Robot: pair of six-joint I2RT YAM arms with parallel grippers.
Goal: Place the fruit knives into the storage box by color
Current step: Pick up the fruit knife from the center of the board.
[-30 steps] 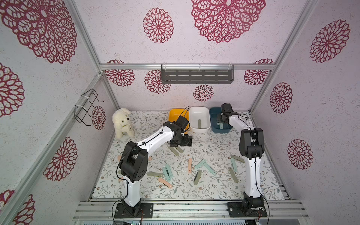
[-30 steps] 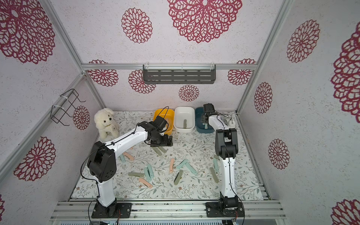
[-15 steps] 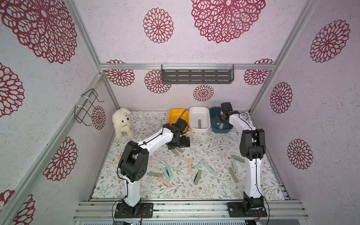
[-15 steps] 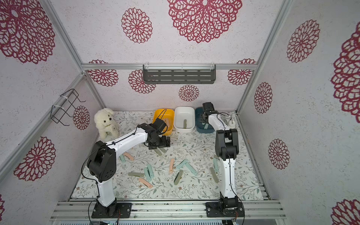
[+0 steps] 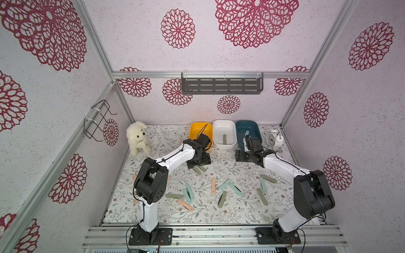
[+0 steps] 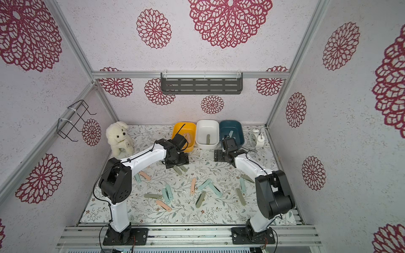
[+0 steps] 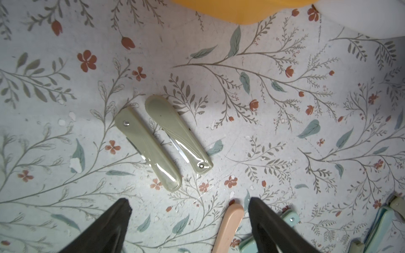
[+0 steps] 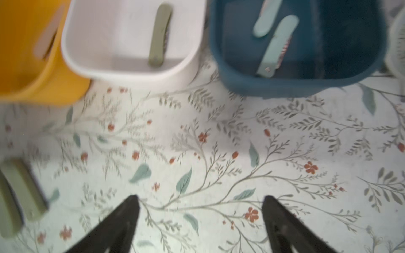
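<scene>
Your left gripper point(image 7: 188, 202), spread and empty, hangs just beside 2 olive knives point(image 7: 149, 153) lying side by side, axes far-left to near-right; right gripper point(image 8: 200, 198), also spread, sits farther.

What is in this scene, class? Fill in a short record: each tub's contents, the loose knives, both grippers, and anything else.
Yellow tub: two peach knives seen
White tub: one olive knife
Blue tub: two mint knives
Mat: many loose knives, three colours
Left gripper: open, empty, above olive pair
Right gripper: open, empty, over mat before the tubs
Others: plush dog, clock
</scene>
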